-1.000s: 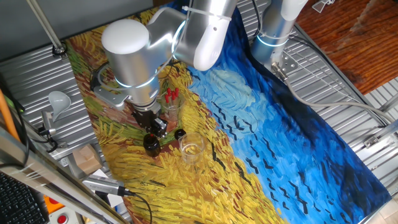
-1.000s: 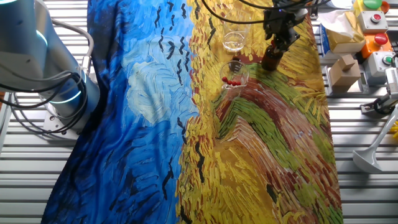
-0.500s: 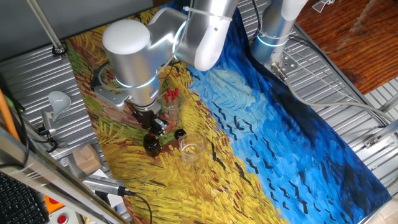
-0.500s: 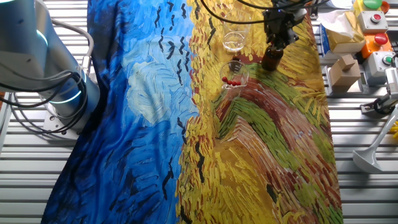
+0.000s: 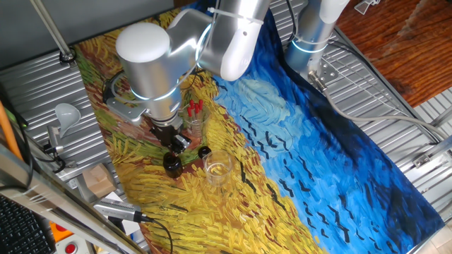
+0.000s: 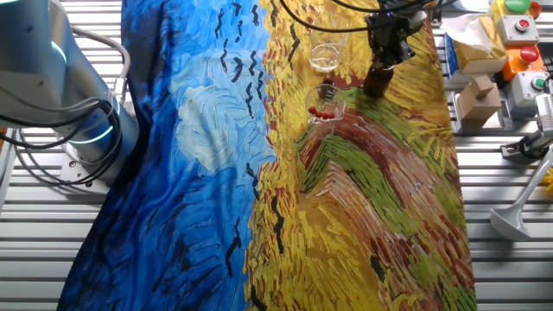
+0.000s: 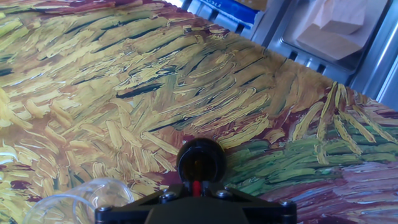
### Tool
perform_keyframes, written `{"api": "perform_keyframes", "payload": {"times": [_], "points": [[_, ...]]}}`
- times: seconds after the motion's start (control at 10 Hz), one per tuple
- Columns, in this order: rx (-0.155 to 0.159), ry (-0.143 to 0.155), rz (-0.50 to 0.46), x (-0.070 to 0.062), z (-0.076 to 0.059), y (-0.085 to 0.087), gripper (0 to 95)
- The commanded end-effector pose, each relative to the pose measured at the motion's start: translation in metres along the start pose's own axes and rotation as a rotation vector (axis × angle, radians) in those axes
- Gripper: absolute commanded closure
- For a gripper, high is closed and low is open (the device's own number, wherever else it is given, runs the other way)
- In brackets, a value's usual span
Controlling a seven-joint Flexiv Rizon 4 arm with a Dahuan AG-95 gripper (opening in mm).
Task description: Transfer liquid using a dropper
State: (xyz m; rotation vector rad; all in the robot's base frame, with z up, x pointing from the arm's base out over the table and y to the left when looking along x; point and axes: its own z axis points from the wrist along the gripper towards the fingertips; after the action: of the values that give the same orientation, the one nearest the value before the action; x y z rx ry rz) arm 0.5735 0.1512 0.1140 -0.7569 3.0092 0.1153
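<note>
I'm looking at a robotics lab bench, not a home or kitchen. The table (image 6: 518, 268) at the lower right of the other fixed view is ribbed aluminium extrusion, and a painted cloth (image 6: 363, 207) is spread over it as a work surface. At the upper right sit control boxes with coloured push buttons (image 6: 529, 53). A silver robot arm (image 5: 176, 49) fills the upper middle of one fixed view, cables (image 6: 52, 151) trail at the left, and a keyboard (image 5: 21, 229) shows at the lower left.
</note>
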Motion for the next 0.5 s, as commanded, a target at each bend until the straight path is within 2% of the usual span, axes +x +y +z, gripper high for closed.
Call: {"api": "perform_keyframes", "payload": {"times": [0.1,0.5], "points": [[-0.002,0.001,-0.002,0.0001,-0.0007,0.0,95.0],[-0.004,0.002,-0.019,-0.0008,-0.0093,0.0006,95.0]]}}
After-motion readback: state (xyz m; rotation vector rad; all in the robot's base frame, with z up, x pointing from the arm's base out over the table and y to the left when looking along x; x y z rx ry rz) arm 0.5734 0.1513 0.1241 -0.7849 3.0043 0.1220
